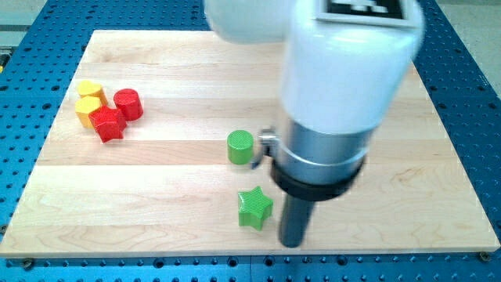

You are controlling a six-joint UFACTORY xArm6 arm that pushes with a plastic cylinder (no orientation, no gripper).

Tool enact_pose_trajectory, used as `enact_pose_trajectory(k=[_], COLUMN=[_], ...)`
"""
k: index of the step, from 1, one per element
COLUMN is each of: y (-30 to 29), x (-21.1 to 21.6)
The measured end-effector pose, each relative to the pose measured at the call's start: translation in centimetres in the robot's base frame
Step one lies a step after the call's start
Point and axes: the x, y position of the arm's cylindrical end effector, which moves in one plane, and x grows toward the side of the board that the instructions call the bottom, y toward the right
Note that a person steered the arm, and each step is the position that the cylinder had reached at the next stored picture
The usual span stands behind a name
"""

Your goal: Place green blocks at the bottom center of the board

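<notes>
A green cylinder [240, 147] stands near the middle of the wooden board [172, 78]. A green star block [255, 207] lies below it, near the board's bottom edge at about the centre. My tip [293, 242] rests on the board just to the right of and slightly below the green star, a small gap apart. The arm's white and grey body covers the board above the tip and to the right of the green cylinder.
At the view's left sits a cluster: a yellow heart-shaped block [89, 88], a second yellow block [88, 109], a red cylinder [127, 103] and a red star block [108, 124]. A blue perforated table [23, 94] surrounds the board.
</notes>
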Motion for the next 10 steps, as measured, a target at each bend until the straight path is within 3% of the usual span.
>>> enact_pose_trajectory(k=[1,2,3,4,5,7,8,10], y=[-1.9,2.0,4.8,-1.1,-1.7,-3.6,-3.7,-4.1], x=[-3.6,-9.1,-17.6,-15.9,-14.0,-16.7,-11.8,-15.7])
